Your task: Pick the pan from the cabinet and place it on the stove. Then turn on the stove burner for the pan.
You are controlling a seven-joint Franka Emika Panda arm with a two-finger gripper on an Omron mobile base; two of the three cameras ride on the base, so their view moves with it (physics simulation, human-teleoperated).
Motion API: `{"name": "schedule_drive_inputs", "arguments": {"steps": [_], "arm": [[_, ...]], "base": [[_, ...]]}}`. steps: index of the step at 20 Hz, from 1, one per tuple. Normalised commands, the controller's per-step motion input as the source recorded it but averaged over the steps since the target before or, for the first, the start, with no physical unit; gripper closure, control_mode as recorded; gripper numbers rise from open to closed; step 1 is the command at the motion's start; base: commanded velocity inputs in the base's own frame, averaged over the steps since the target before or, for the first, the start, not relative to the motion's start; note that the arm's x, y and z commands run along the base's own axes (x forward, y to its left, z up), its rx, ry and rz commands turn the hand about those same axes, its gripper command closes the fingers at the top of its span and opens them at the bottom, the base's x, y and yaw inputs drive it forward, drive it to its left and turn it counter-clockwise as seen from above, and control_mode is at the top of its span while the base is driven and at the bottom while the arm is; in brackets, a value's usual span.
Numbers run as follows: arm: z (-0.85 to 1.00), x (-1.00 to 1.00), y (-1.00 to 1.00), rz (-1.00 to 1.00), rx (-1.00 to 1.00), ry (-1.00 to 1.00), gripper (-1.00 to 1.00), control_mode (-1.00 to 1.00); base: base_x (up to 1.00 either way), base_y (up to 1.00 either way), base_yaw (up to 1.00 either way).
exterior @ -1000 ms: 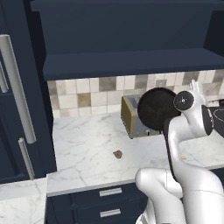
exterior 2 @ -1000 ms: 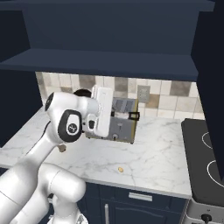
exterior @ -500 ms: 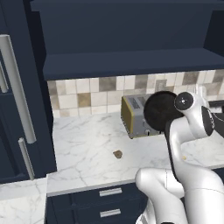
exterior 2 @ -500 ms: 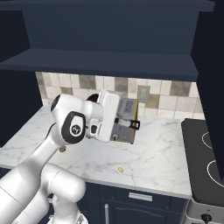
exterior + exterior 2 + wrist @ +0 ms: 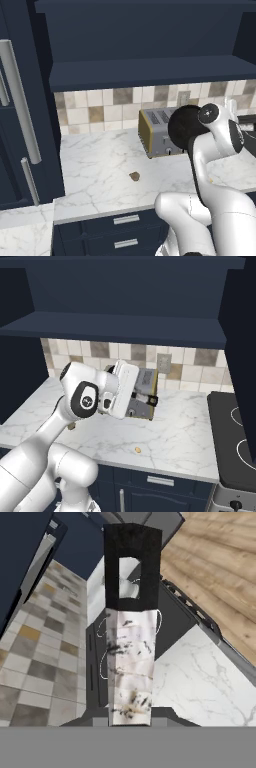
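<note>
Black and round, the shallow frying pan point(image 5: 187, 127) hangs above the white marble counter point(image 5: 100, 165), its long handle point(image 5: 131, 657) pinched in the gripper's closed jaws, in front of the silver four-slot toaster point(image 5: 157, 131); the glossy black glass cooktop point(image 5: 232, 441) lies beyond.

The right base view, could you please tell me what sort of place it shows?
A home kitchen, rendered: a white marble counter below a beige and brown tiled backsplash, a silver four-slot toaster with a yellow side against the wall, and a flat glossy black glass cooktop with thin white ring markings at the right.
</note>
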Motion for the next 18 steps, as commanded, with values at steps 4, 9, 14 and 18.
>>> {"name": "schedule_drive_inputs", "arguments": {"steps": [4, 9, 14, 18], "arm": [[0.0, 0.0, 0.0, 0.0, 0.0, 0.0, 1.0, -1.0], [-0.07, 0.0, -0.01, 0.0, 0.01, 0.0, 1.0, -1.0], [-0.23, 0.0, -0.42, -0.02, 0.15, 0.0, 1.0, -1.0], [-0.22, -0.05, -0.74, -0.08, 0.22, 0.0, 1.0, -1.0]], "base": [[0.0, 0.0, 0.0], [0.0, 0.0, 0.0], [0.0, 0.0, 0.0], [0.0, 0.0, 0.0]]}}
